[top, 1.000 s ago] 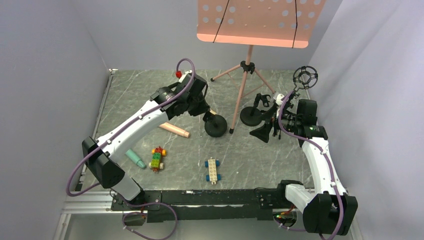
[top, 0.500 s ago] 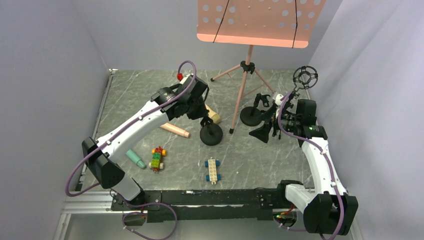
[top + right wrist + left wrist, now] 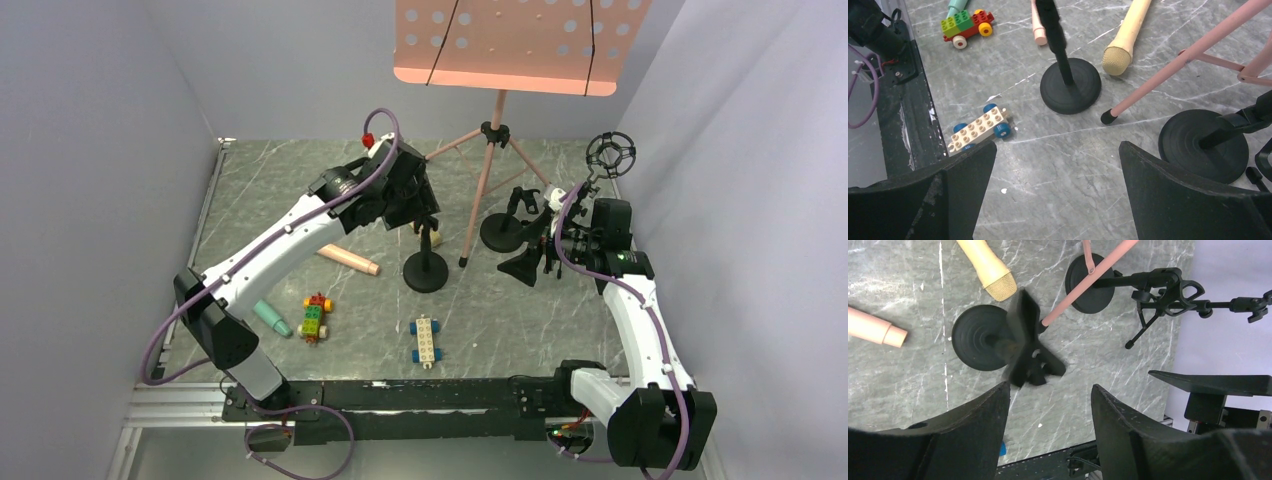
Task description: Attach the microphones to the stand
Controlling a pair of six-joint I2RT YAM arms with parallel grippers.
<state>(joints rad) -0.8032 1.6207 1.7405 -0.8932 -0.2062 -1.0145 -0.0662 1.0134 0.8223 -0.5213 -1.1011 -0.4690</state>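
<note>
A small black stand point(image 3: 425, 272) with a round base stands upright mid-table, its clip point(image 3: 1030, 355) empty. My left gripper point(image 3: 424, 212) hovers just above it, open, with nothing between its fingers point(image 3: 1050, 390). The pale yellow microphone point(image 3: 988, 267) lies just behind the stand's base. To the left lies the pink microphone point(image 3: 350, 260), and the teal one point(image 3: 270, 317) is further left and nearer. My right gripper point(image 3: 535, 255) stands open and empty over bare table point(image 3: 1058, 150), beside a second black stand point(image 3: 500, 232) with a boom arm.
A pink music stand point(image 3: 490, 160) on a tripod stands at the back, one foot point(image 3: 1107, 117) between the two black bases. A colourful brick car point(image 3: 315, 317) and a white and blue one point(image 3: 425, 340) lie near the front. A shock mount point(image 3: 609, 153) sits at the far right.
My left gripper was shut on the small stand and shifted it a little nearer and left. It has now opened and lifted off, leaving the stand upright.
</note>
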